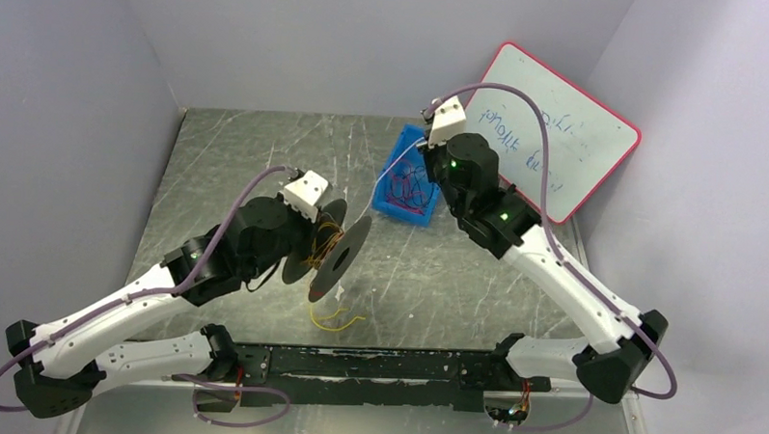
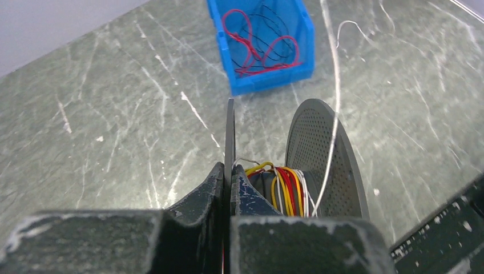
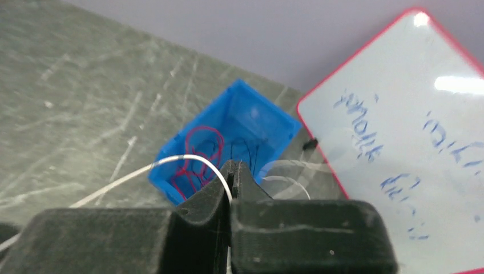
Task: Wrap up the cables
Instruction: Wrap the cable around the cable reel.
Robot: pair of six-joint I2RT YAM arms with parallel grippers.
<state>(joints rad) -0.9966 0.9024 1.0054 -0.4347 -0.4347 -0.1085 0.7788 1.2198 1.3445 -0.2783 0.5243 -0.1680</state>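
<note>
From above, we see the left gripper (image 1: 304, 241) clenched on one disc of a spool (image 1: 341, 259). A white cable (image 1: 387, 183) stretches in a nearly straight line from the spool to the right gripper (image 1: 424, 149), its long axis running from one pair of jaws to the other. A loose yellow strand (image 1: 334, 318) lies on the table under the spool, a detail neither wrist view shows.

In the left wrist view, the jaws pinch the thin disc (image 2: 230, 131) edge-on. Just right of them, the cables (image 2: 285, 191), yellow, red and white, sit wound on the hub. The white cable rises away from the jaws, past a bin (image 2: 271, 80) ahead.

In the right wrist view, the jaws are closed on the white cable, which arcs leftward from them. The bin lies just beyond the jaws, with a whiteboard (image 3: 399, 142) to their right.
</note>
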